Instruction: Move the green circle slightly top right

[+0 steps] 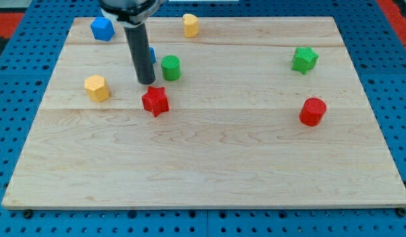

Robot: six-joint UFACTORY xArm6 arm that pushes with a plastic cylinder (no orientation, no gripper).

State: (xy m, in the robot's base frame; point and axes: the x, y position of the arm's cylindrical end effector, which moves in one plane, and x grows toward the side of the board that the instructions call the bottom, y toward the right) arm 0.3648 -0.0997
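The green circle, a small rigid block that looks light, should slide easily on the smooth wooden table if pushed low on its lower-left side. It sits upper left of centre, above the red star. My tip, a bare rod end effector holding nothing, stands upright just left of it, hiding most of a blue block.

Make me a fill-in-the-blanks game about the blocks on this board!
1. My tip is just to the view's ______ of the green circle.
2. The star below my tip is ______.
3. The block near the board's top-left corner is ______.
4. Partly hidden behind the rod is a ______ block.

Missing words: left; red; blue; blue
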